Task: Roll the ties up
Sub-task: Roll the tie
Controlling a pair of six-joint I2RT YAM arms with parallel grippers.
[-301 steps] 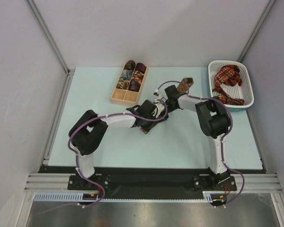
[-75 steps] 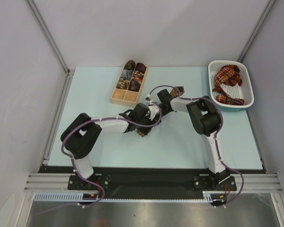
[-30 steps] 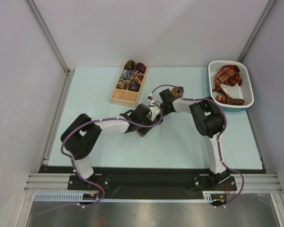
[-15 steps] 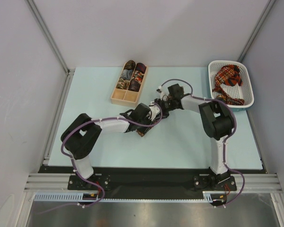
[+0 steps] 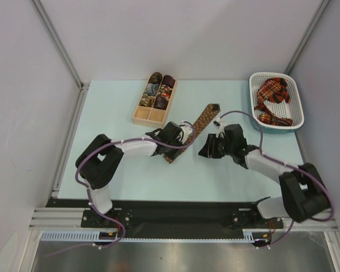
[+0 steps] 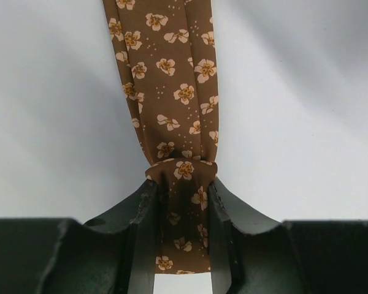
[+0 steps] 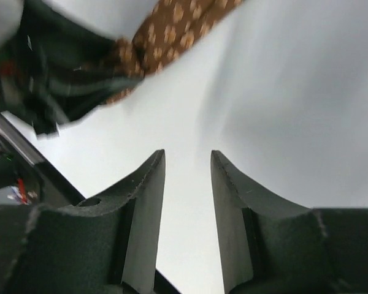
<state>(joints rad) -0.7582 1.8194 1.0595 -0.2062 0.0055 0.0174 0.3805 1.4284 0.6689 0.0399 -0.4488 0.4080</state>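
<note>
Top view, tie: the brown tie [image 5: 199, 126] lies flat, just right of the divided box [image 5: 140, 119], slanting from the box's near right corner away toward the far right.
Top view, left claw: the left claw [image 5: 180, 137] sits on the tie's near part, just off the box's near right corner.
Top view, right claw: the right claw [image 5: 207, 148] is right of the box and nearer the arm bases, beside the tie and apart from it.
Left wrist view, grip: the fingers are closed onto the tie's narrow end, and the cloth bunches into a fold between them.
Right wrist view, grip: the fingers stand parted with nothing between them, only bare bench below; the tie crosses the top corner.
Step in hand: probably starting the roll at the pinched end.
Doing it well: turn the pinched end over itself squarely along the tie's length (a skewed first turn would likely cone), with the free claw pressing the strip flat.
Other ties: rolled ties [image 5: 160, 90] fill the box's far cells; plaid ties [image 5: 273, 100] lie in a basket [image 5: 254, 89] well right of the box.
Bench: the bench [image 5: 110, 119] is pale blue-green, smooth and matte.
Room: plain grey walls [image 5: 187, 34] with metal posts stand behind the box.
</note>
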